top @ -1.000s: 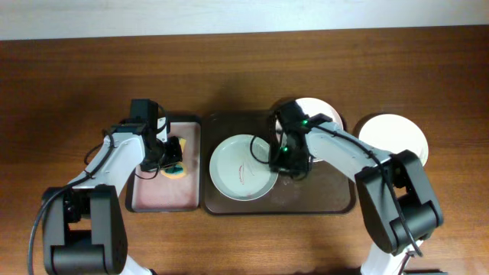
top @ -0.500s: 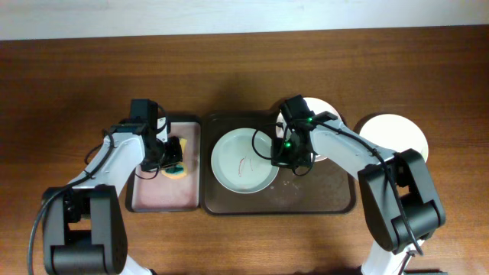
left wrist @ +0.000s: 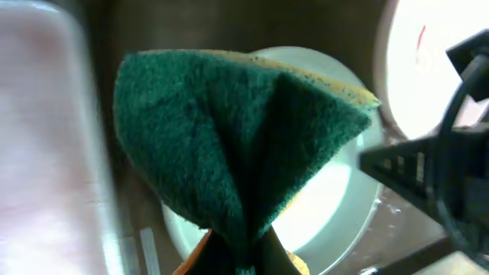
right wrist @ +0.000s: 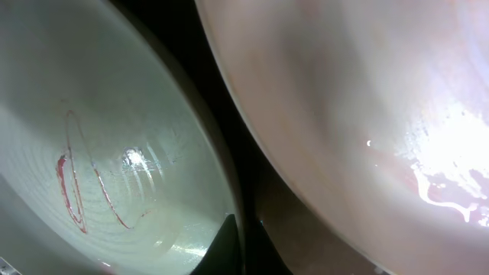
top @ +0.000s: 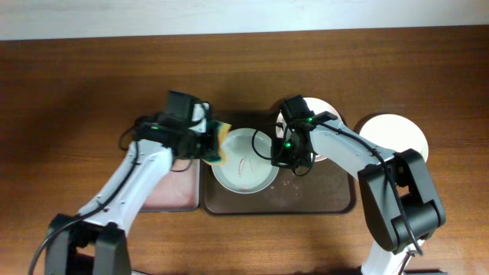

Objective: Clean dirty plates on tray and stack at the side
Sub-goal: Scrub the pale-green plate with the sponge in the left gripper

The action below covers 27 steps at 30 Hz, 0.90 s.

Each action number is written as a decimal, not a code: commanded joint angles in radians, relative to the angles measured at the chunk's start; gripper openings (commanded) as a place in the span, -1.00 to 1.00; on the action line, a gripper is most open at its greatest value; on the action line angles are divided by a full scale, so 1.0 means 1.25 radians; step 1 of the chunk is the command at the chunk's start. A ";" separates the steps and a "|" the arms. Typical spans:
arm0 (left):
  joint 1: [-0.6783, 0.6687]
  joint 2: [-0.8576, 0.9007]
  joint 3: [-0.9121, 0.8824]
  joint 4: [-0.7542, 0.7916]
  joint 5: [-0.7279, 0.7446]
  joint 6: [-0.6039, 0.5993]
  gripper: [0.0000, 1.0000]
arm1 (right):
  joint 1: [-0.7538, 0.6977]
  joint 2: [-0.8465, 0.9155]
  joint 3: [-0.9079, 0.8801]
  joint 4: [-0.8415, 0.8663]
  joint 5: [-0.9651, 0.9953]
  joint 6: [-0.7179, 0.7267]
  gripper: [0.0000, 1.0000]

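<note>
A pale green plate [top: 244, 162] with a red scribble mark sits tilted on the dark brown tray [top: 336, 200]; the mark shows in the right wrist view [right wrist: 84, 191]. My right gripper [top: 276, 156] is shut on the plate's right rim [right wrist: 243, 237]. My left gripper [top: 212, 145] is shut on a green and yellow sponge [top: 221, 142], held at the plate's left rim; the sponge fills the left wrist view [left wrist: 237, 137] above the plate [left wrist: 336, 191]. A second plate [top: 321, 111] lies behind on the tray, seen pinkish in the right wrist view [right wrist: 367, 114].
A pink tray [top: 160, 197] lies left of the brown tray. A white plate [top: 393, 136] rests on the wooden table at the right. The left arm crosses over the pink tray.
My left gripper has lifted the sponge off the pink tray and carried it right to the green plate's left rim. The right gripper has closed on the plate's rim.
</note>
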 commanded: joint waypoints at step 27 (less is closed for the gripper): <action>-0.135 0.226 0.011 0.034 -0.176 -0.155 -1.00 | 0.007 0.007 -0.001 -0.019 0.001 -0.009 -0.92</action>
